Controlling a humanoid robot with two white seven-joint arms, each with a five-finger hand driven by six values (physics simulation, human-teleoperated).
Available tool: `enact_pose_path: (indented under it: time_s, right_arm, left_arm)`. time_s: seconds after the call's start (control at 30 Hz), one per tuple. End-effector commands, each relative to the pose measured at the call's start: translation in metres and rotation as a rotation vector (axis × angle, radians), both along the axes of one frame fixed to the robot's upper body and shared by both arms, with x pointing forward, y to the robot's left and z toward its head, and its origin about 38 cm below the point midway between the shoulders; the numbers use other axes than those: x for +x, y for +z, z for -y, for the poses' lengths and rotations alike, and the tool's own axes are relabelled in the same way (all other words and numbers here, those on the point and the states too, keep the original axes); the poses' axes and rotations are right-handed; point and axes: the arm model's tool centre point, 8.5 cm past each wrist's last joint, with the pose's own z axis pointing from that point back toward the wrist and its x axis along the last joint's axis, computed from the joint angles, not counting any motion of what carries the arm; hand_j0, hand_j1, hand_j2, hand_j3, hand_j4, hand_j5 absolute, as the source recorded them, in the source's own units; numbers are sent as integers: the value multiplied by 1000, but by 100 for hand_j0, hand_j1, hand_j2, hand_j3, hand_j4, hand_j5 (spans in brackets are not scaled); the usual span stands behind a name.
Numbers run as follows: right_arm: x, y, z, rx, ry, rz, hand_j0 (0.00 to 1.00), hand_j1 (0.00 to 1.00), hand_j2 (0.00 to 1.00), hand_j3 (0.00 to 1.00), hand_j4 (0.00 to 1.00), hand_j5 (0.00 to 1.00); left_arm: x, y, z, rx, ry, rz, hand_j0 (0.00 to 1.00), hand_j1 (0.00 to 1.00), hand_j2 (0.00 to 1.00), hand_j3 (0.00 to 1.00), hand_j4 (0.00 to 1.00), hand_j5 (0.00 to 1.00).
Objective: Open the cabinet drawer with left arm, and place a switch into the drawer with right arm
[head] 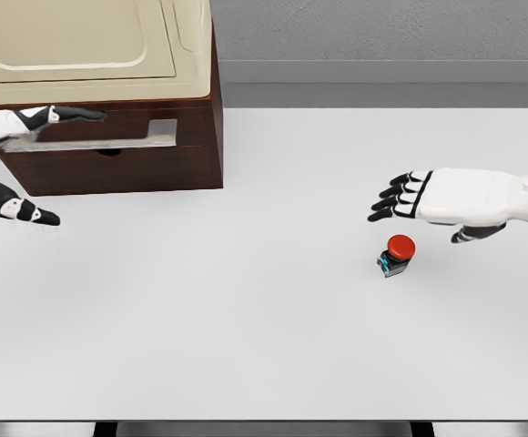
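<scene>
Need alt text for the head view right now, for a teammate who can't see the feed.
The right hand, fingers spread, hovers just above a red-button switch on the white table. At upper left, the left hand reaches at the silver handle of the brown cabinet drawer.

Left robot hand [23, 168] enters at the left edge, mostly cut off by the frame. Fingers spread: one extended straight toward picture right, thumb angled down and out, nothing held. Right arm comes in from the right edge, wrist level. Right robot hand [437, 202] is palm down, four fingers extended flat and pointing left, thumb tucked beneath, nothing held.
</scene>
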Motion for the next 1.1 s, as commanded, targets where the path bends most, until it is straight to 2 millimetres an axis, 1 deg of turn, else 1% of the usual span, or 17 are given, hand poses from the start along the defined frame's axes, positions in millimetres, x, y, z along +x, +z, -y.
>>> enact_pose_path:
  time_s: [0.0, 0.13, 0.17, 0.2, 0.23, 0.33, 0.4, 0.47, 0.53, 0.57, 0.93, 1.03, 1.07]
  right_arm:
    - [0, -3, 1, -24, -3, 7, 100, 100, 100, 100, 100, 100]
    - [-1, -6, 0, -30, 1, -1, 100, 100, 100, 100, 100, 100]
    - [-1, -8, -1, -36, 4, -2, 100, 100, 100, 100, 100, 100]
    - [-1, -12, -4, -38, 11, -10, 100, 100, 100, 100, 100, 100]
    - [-1, -12, -4, -38, 12, -8, 100, 100, 100, 100, 100, 100]
    - [-1, -21, -10, -61, 26, -9, 100, 100, 100, 100, 100, 100]
    - [0, -23, -9, -74, 24, -2, 100, 100, 100, 100, 100, 100]
    - [3, -28, -16, -85, 33, 12, 100, 100, 100, 100, 100, 100]
    - [3, -29, -17, -87, 35, 9, 100, 100, 100, 100, 100, 100]
    - [1, -36, -20, -90, 46, -8, 100, 100, 100, 100, 100, 100]
    - [1, -42, -19, -115, 46, -10, 100, 100, 100, 100, 100, 100]
    - [1, -42, -19, -116, 46, -11, 100, 100, 100, 100, 100, 100]
    - [0, -46, -21, -121, 53, -18, 100, 100, 100, 100, 100, 100]
  left_arm:
    - [5, -13, -1, 31, 46, -135, 100, 100, 100, 100, 100, 100]
    - [14, -24, 5, 134, 94, -122, 100, 100, 100, 100, 100, 100]
    - [17, -23, 4, 139, 111, -130, 100, 100, 100, 100, 100, 100]
    - [19, -18, 4, 141, 123, -127, 100, 100, 100, 100, 100, 100]
    - [20, -16, 6, 132, 123, -127, 100, 100, 100, 100, 100, 100]
    - [22, -17, 7, 129, 136, -142, 100, 100, 100, 100, 100, 100]
    - [23, -18, 6, 136, 150, -153, 100, 100, 100, 100, 100, 100]
    - [25, -20, 3, 146, 176, -175, 100, 100, 100, 100, 100, 100]
    - [26, -22, 0, 170, 195, -174, 100, 100, 100, 100, 100, 100]
    - [28, -24, -2, 211, 212, -160, 100, 100, 100, 100, 100, 100]
    - [31, -27, -5, 213, 259, -180, 100, 100, 100, 100, 100, 100]
    - [34, -28, -12, 229, 288, -174, 100, 100, 100, 100, 100, 100]
    - [36, -28, -15, 226, 304, -169, 100, 100, 100, 100, 100, 100]
